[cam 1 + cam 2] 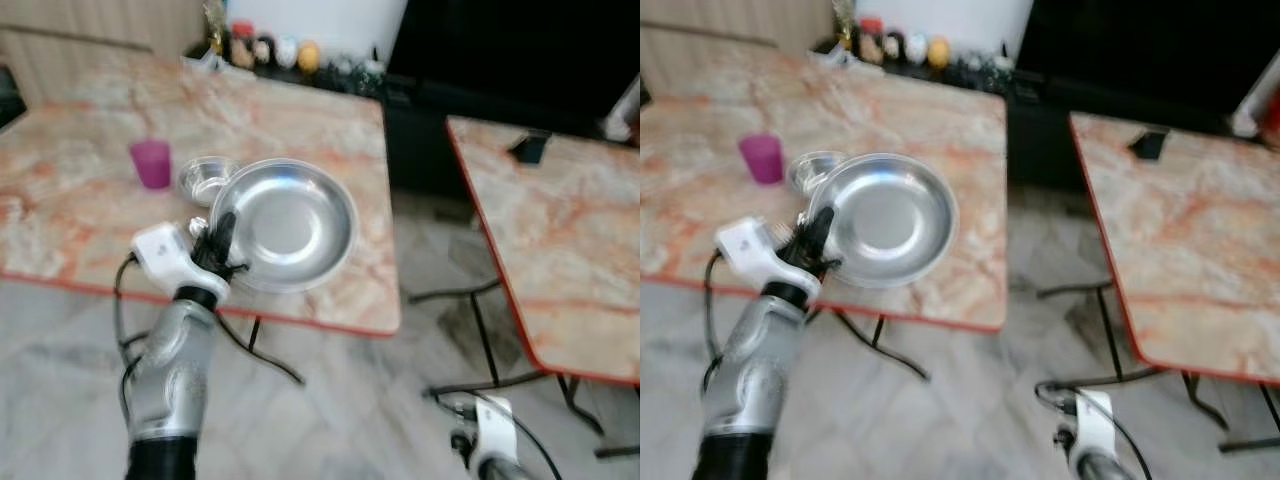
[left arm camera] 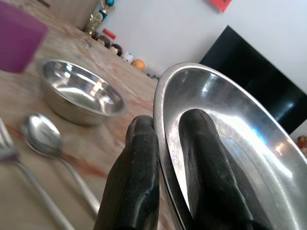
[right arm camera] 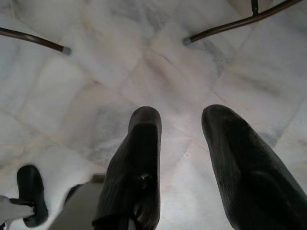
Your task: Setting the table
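Fingers of left gripper (image 1: 222,228) pinching plate (image 1: 290,222) rim, one inside, one outside; plate tilted at near edge of surface (image 1: 330,130). Right gripper (image 3: 182,163) idle, fingers apart over floor. Lower plate flat, clear of spoon (image 2: 41,136), bowl (image 1: 205,178), cup (image 1: 151,163) beyond

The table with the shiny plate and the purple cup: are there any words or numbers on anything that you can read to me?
No words or numbers can be read anywhere.
The steel plate, held at its rim by the left gripper, is bare.
The small steel bowl, the spoon and the purple cup are bare as well.
The little figurines beyond the table's far edge are too blurred to tell.
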Available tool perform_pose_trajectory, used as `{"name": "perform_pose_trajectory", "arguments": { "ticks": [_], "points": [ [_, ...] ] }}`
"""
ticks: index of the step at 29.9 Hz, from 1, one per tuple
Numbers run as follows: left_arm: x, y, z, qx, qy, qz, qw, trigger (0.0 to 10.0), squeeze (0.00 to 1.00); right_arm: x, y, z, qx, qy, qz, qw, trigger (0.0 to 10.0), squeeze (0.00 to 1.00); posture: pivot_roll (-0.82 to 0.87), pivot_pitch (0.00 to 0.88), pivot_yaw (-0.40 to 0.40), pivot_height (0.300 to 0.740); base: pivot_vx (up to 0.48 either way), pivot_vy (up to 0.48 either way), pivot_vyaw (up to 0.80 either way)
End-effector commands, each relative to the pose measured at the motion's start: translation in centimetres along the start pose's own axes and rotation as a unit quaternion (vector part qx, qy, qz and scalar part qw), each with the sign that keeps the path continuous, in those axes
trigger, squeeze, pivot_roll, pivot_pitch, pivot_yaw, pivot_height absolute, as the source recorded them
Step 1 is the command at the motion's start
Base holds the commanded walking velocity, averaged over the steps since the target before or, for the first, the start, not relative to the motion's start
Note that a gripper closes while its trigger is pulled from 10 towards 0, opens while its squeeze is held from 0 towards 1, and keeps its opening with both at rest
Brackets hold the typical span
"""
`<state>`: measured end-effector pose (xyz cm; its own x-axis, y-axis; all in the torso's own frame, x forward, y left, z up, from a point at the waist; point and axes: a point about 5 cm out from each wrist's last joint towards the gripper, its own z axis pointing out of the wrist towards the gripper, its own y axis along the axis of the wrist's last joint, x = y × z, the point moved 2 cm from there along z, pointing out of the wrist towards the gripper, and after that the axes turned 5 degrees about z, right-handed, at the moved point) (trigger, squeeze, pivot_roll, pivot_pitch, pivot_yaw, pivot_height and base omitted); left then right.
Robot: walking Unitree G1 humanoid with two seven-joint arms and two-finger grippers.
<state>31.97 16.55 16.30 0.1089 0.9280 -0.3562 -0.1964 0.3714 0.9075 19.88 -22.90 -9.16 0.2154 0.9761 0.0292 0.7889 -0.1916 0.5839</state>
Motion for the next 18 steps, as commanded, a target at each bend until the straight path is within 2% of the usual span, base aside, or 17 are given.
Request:
{"name": "perform_pose_trajectory", "arguments": {
  "ticks": [1,18],
  "points": [
    [-1.55,0.16,0.30,-0.008,-0.023,-0.005,1.000,10.0,0.00,-0.97,0.31,-0.10,-0.005,-0.013,0.004,1.000,10.0,0.00,0.11,0.000,-0.118,0.740,0.000,-0.472,0.00],
    [-1.50,0.07,0.39,-0.005,-0.023,0.001,1.000,10.0,0.00,-1.03,0.38,-0.11,-0.009,-0.017,0.012,1.000,10.0,0.00,0.09,0.000,-0.110,0.740,0.000,-0.472,0.00]
  ]
}}
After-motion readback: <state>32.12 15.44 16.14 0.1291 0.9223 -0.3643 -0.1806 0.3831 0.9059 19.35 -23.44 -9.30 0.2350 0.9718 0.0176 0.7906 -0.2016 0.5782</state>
